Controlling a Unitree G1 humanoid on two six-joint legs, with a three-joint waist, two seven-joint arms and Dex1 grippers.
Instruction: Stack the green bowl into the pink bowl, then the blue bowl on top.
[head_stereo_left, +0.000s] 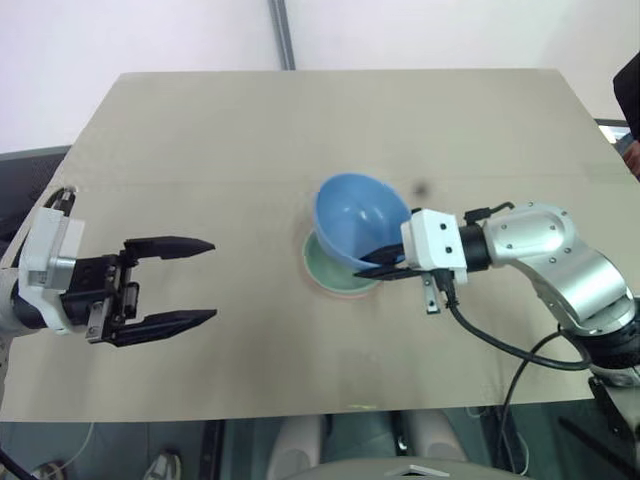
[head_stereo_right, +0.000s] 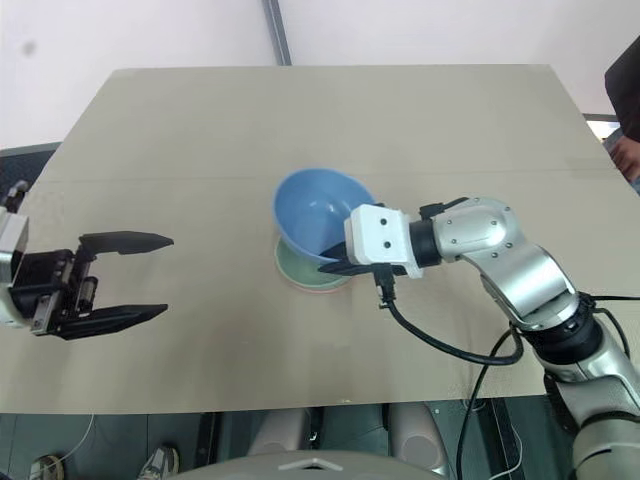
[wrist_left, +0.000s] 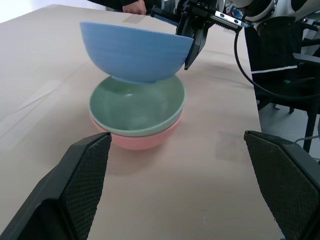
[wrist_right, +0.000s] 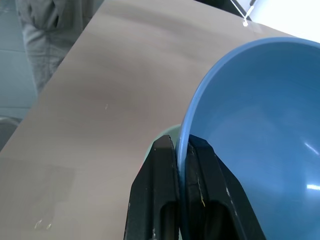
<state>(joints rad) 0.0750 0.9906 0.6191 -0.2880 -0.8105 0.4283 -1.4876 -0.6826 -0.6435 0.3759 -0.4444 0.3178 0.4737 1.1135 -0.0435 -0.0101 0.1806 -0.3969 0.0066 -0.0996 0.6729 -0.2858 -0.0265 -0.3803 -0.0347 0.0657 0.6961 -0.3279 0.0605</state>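
Glossy round blue bowl (head_stereo_left: 360, 215) in right pincer (head_stereo_left: 378, 264)

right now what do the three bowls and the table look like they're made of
Blue bowl, green bowl and pink bowl: smooth, glossy, evenly coloured with soft highlights, probably plastic or melamine, possibly glazed ceramic. Table: matte beige board, likely laminate or painted wood.

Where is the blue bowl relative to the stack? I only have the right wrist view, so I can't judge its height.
Observer: The blue bowl hangs above the green bowl, not yet seated.
Operator: Is green already in pink?
Observer: Yes, it sits nested inside the pink bowl.
Operator: Is the left gripper in the way?
Observer: No, the left gripper is open and off to the side of the stack, while the right gripper pinches the blue rim.
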